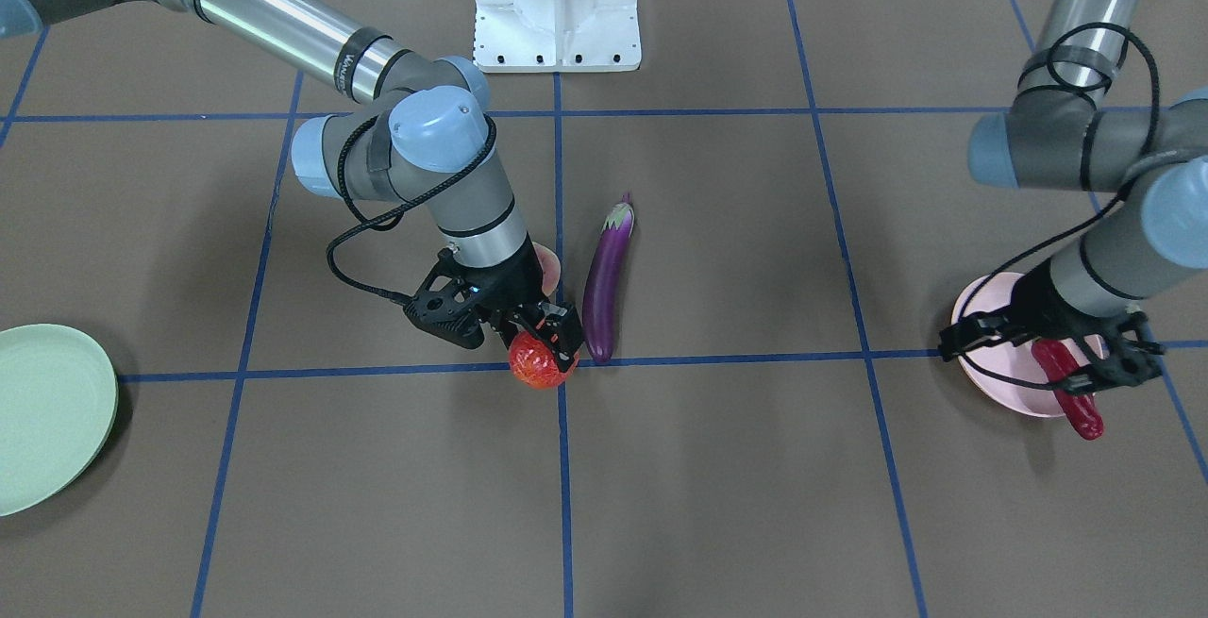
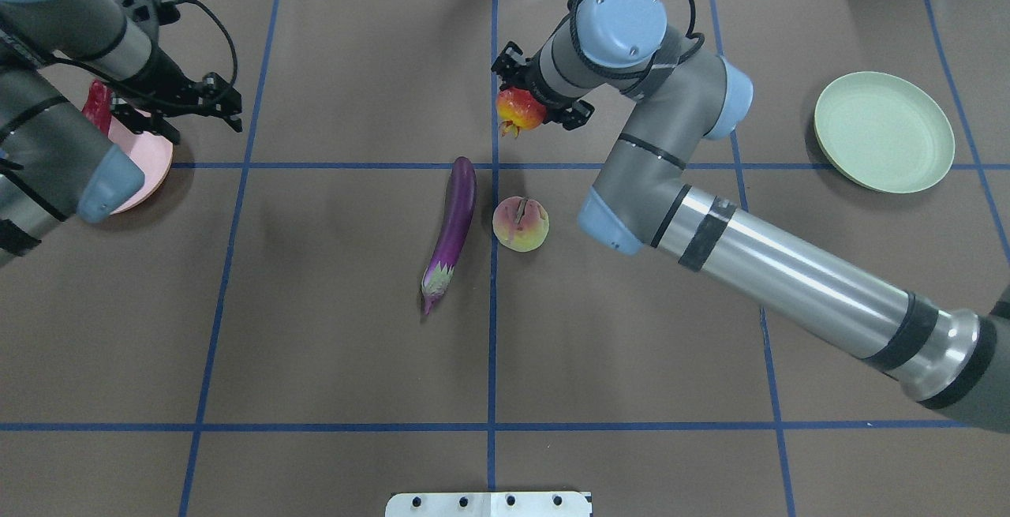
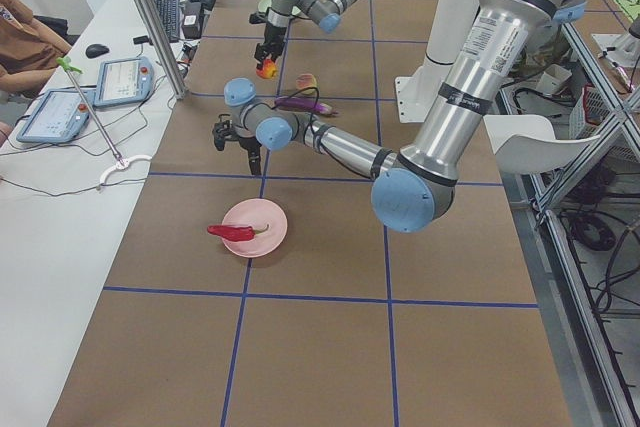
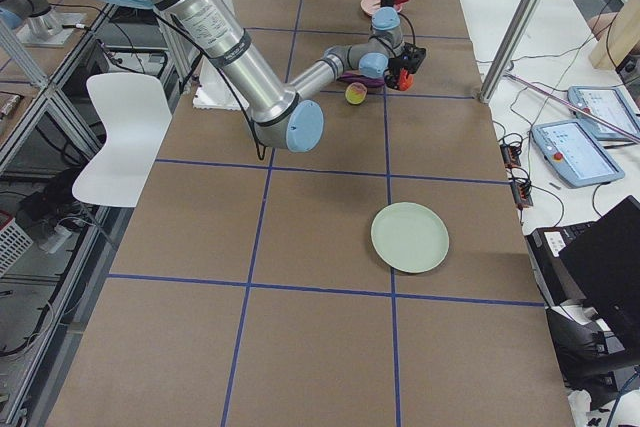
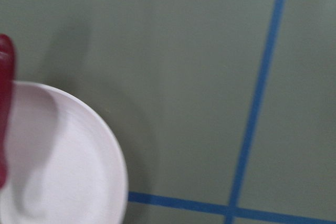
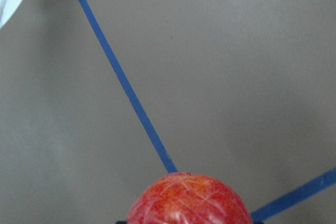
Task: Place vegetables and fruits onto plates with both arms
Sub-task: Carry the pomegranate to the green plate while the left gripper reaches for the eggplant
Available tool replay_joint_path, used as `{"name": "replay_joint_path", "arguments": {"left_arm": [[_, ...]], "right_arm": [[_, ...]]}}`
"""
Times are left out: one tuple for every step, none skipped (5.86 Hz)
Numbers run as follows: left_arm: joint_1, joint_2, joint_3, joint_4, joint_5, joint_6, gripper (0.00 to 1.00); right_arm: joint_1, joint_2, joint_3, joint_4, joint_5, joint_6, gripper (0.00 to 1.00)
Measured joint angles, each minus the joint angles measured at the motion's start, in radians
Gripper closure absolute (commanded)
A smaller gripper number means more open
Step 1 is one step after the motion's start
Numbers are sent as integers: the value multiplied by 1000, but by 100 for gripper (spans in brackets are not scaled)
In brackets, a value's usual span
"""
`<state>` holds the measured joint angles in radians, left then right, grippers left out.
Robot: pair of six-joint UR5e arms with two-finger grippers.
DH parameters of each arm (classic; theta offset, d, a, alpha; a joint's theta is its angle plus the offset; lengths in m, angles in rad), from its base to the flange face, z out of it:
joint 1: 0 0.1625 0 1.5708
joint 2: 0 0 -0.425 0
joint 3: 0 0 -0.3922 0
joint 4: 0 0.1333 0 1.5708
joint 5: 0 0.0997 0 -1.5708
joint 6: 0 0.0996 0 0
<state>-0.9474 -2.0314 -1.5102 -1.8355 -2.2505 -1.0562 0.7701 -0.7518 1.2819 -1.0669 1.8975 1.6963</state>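
I had a brown table (image 2: 316, 304) taped with a blue grid (image 2: 492, 343). Near its middle lay the eggplant (image 2: 452, 225) with the peach (image 2: 520, 223) just beside it, a blue line between them. The pink plate (image 2: 154, 158) sat toward the robot's left end and the green plate (image 2: 884, 132) toward its right, well apart.

The eggplant (image 2: 454, 221) lies mid-table, the peach (image 2: 520, 223) just beside it on the robot's right. The chili (image 3: 232, 232) lies across the left plate (image 3: 272, 225), overhanging its rim; the other plate (image 2: 884, 132) sits far right.
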Motion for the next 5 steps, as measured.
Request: {"name": "replay_joint_path", "arguments": {"left_arm": [[98, -50, -35, 2, 39, -133, 1], [178, -96, -50, 6, 82, -215, 2], [233, -139, -53, 9, 105, -242, 5], [269, -181, -46, 8, 114, -244, 0], [294, -215, -39, 8, 124, -245, 0]], "right_arm": [[93, -49, 18, -8, 90, -112, 100], [188, -113, 29, -10, 185, -254, 100], [283, -184, 33, -11, 285, -410, 100], [356, -261, 33, -11, 352, -559, 100], [401, -340, 32, -16, 381, -711, 100]]}}
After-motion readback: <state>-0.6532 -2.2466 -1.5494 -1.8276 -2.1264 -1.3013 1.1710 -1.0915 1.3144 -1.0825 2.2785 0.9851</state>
